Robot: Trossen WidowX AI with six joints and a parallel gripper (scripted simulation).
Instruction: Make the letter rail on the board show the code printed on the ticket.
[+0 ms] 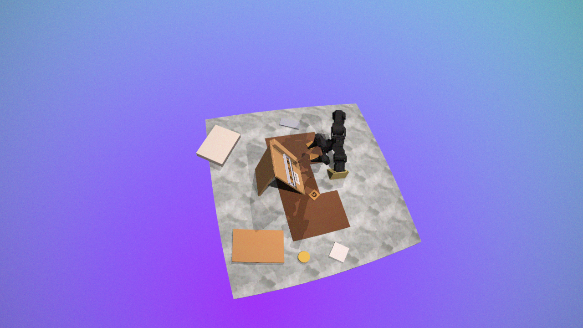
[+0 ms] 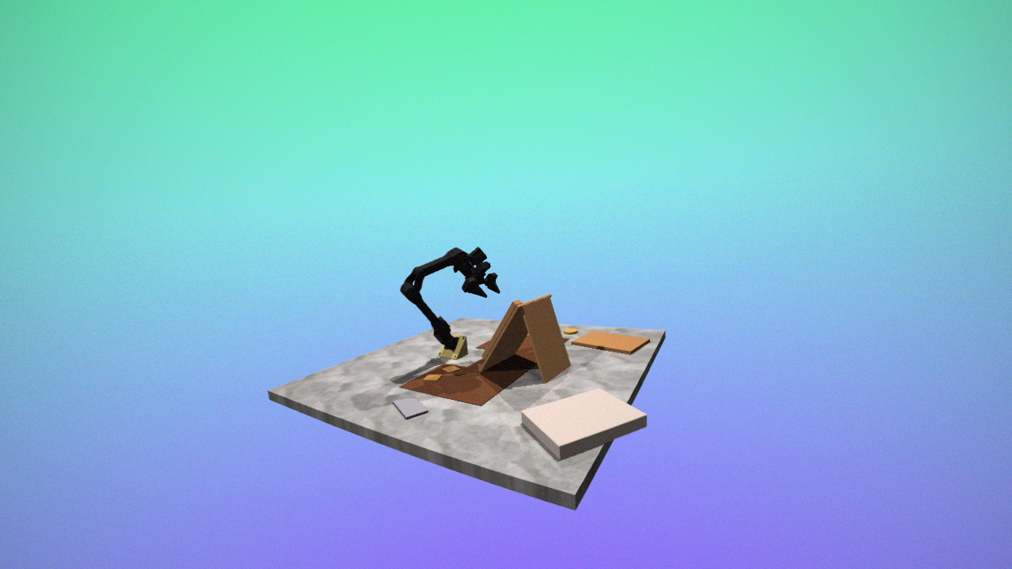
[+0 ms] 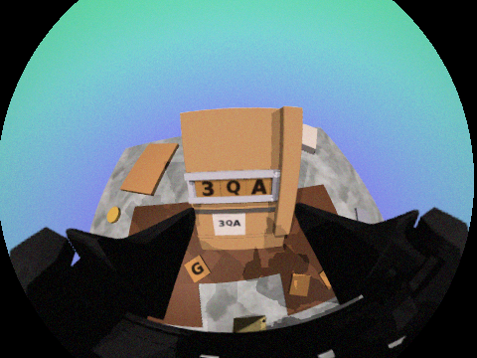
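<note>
We see the three letter tiles (image 1: 290, 170) (image 3: 233, 187) seated in the rail (image 1: 294, 185) (image 3: 231, 200) reading 3QA, matching the ticket (image 1: 296, 177) (image 3: 229, 224) below, so our claw (image 1: 310, 151) (image 2: 492, 294) (image 3: 245, 211) hangs spread and empty, away from the board (image 1: 281, 159) (image 2: 500, 338) (image 3: 231, 139), presumably to leave them undisturbed

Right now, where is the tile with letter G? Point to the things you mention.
In the wrist view, the G tile (image 1: 314, 195) (image 3: 197, 268) lies left of centre on the brown mat (image 1: 322, 216) (image 3: 179, 303), just below the leaning board's (image 1: 281, 161) (image 3: 229, 139) lower left corner.
</note>
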